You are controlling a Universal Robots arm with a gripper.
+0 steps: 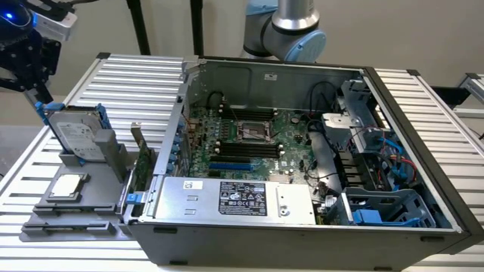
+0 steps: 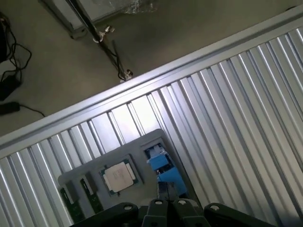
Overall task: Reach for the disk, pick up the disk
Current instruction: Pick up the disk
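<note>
The disk (image 1: 76, 131) is standing upright in a grey holder (image 1: 94, 164) on the desk (image 1: 136, 79), beside the computer case (image 1: 302, 238). The gripper (image 1: 42, 101) is hovering at its blue top edge, so the reach looks nearly complete; it is closed, holding nothing. Lifting is calling for a firm hold on that thin edge.

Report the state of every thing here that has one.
disk: standing on edge in the grey fixture, not lifted.
chip: lying flat on the same fixture.
computer case: on its side, open, insides exposed.
gripper: at the disk's upper edge.
</note>
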